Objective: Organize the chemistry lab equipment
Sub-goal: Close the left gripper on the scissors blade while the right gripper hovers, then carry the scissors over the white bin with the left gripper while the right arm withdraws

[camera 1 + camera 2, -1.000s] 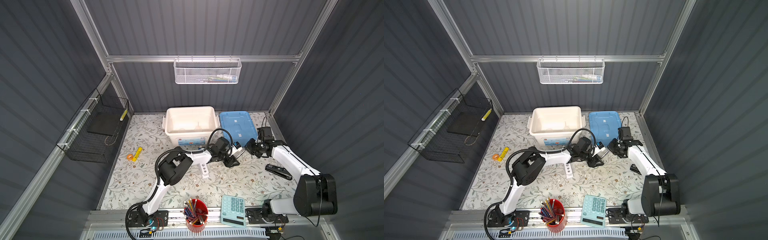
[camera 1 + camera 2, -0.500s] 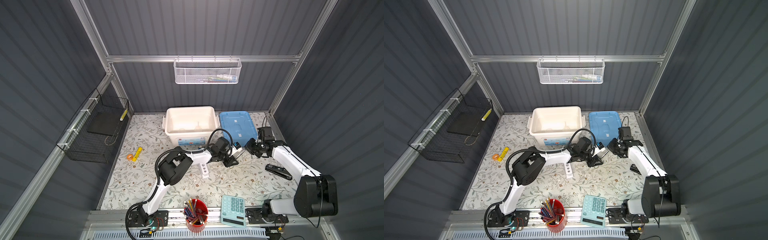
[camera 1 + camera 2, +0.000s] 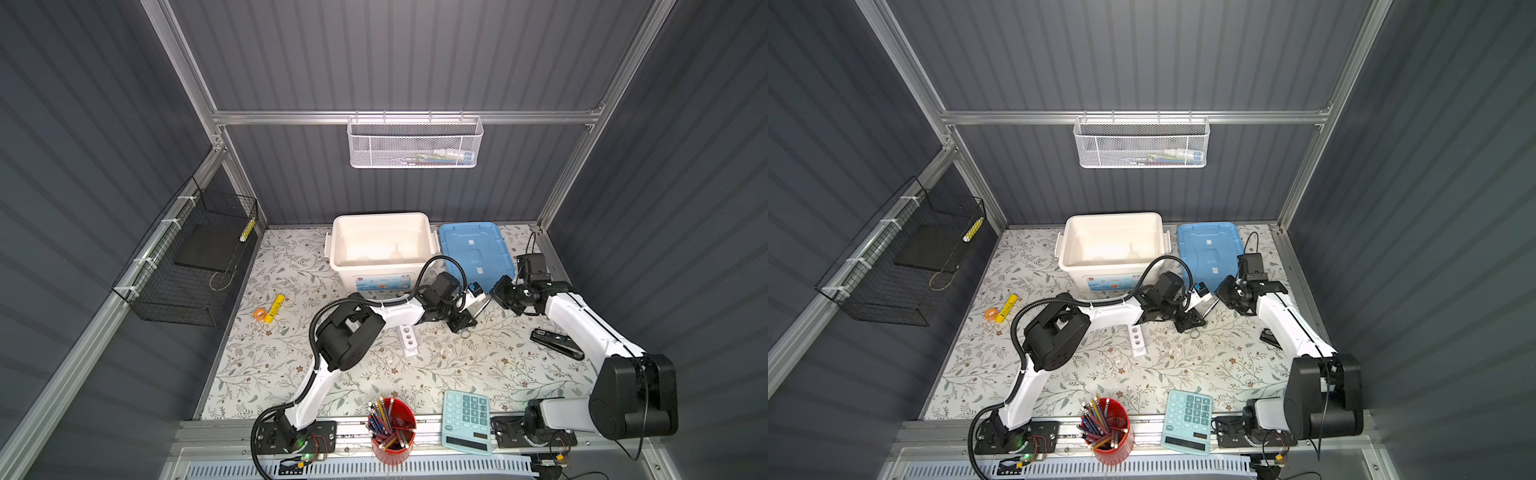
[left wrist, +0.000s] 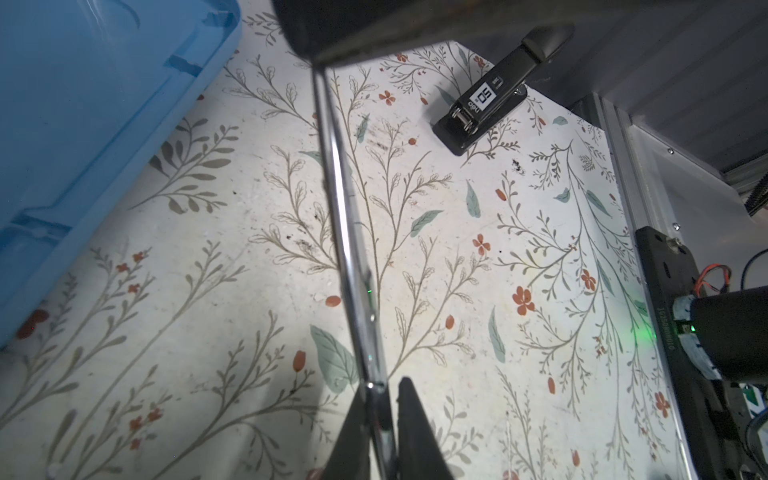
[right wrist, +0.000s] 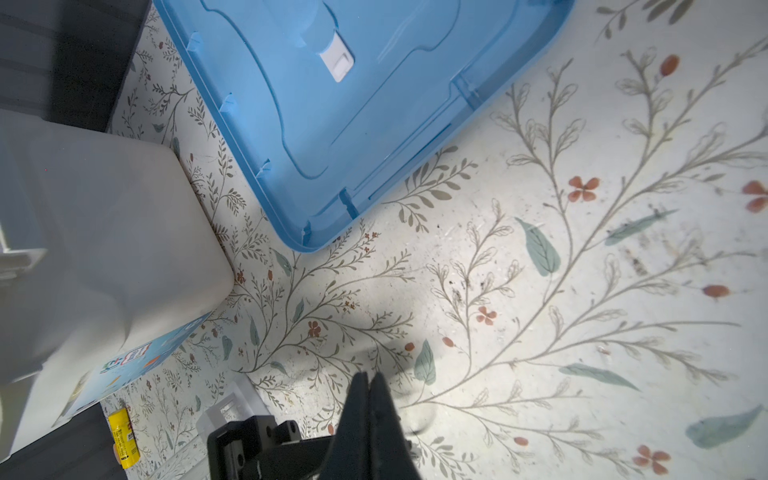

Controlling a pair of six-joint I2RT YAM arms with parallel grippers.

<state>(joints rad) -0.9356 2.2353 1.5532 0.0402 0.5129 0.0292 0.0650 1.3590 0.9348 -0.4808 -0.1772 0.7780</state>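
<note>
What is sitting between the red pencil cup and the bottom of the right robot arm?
The pale teal calculator lies between the red pencil cup and the right arm's base; both top views show it.

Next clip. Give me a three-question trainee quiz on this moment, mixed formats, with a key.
1. True or false: the blue lid sits on the white bin.
2. The left end effector is: A wide open; B closed on the silver tool; C closed on nothing.
3. In both top views, what lies just right of the red cup?
Key: 1 false, the lid lies beside the bin; 2 B; 3 the calculator.
</note>
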